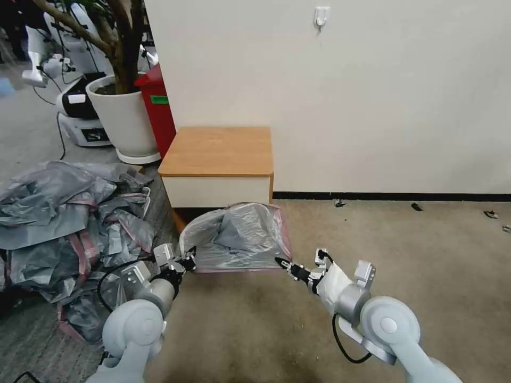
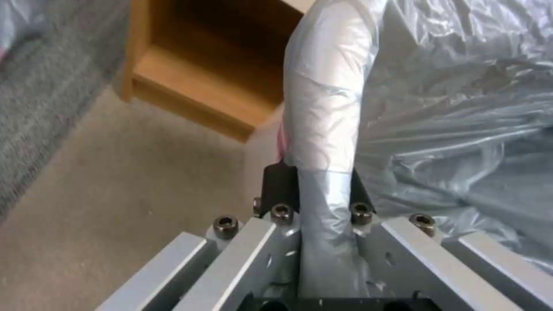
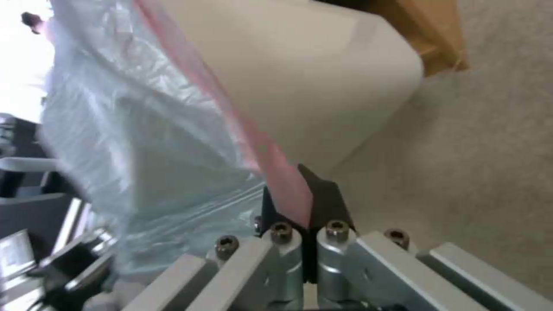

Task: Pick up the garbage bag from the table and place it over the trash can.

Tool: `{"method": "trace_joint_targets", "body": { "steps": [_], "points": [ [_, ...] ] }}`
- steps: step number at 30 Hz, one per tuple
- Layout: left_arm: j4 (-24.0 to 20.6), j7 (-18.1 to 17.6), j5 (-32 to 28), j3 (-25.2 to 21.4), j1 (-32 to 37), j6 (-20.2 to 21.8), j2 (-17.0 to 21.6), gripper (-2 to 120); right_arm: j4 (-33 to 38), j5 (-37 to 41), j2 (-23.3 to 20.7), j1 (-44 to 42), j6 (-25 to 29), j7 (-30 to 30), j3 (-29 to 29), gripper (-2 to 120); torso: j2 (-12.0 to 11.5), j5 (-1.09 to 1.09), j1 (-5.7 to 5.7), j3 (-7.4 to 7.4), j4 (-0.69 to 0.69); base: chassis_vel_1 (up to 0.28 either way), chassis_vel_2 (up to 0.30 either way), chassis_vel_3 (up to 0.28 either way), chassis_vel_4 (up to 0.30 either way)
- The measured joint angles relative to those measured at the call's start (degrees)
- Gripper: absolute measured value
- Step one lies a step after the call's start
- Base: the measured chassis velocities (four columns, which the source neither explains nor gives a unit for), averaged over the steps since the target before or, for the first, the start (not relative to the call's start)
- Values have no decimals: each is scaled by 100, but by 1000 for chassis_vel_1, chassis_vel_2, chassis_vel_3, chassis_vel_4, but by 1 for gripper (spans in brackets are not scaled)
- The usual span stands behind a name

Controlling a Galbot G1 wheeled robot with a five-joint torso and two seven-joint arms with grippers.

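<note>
The grey translucent garbage bag with its pink-red rim band is draped over the trash can on the floor, just in front of the table. The cream trash can wall shows beneath the bag in the right wrist view. My left gripper is shut on the bag's near left corner, and grey film runs between its fingers. At the near right corner my right gripper is shut on the pink rim band. The tabletop is bare.
A large heap of similar grey-and-pink bags covers the floor at left. Behind it stand a white planter pot and a tall red bin. The wall runs behind the table. Open carpet lies to the right.
</note>
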Motion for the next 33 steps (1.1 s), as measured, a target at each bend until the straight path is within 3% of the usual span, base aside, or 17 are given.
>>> {"method": "trace_joint_targets", "body": {
  "steps": [16, 22, 24, 26, 28, 33],
  "points": [
    [-37, -14, -10, 28, 167, 312, -24, 2, -161, -446, -39, 29, 21, 20, -29, 4, 0, 0, 0, 0, -1, 0, 0, 0, 0],
    [103, -21, 33, 3, 88, 195, 74, 2, -87, -1085, -197, -101, 88, -149, -141, 23, 0, 0, 0, 0, -1, 0, 0, 0, 0],
    [173, -20, 34, 1, 24, 157, 141, 2, -71, -1265, -259, -141, 103, -243, -204, 36, 0, -1, 0, 0, 0, 0, 0, 0, 0],
    [202, -20, 34, 0, -1, 149, 167, 2, -71, -1328, -280, -156, 107, -284, -222, 38, 0, 0, 0, 0, 0, 0, 0, 0, 0],
    [306, -5, 28, -2, -88, 122, 298, 2, -71, -1527, -392, -218, 161, -493, -264, 50, 0, 0, 0, 0, -1, 0, 0, 0, 0],
    [381, 18, 4, 6, -145, 101, 424, 2, -62, -1639, -509, -243, 266, -772, -289, 63, 0, 0, 0, 0, -1, 0, 0, 0, 0]
  ]
}}
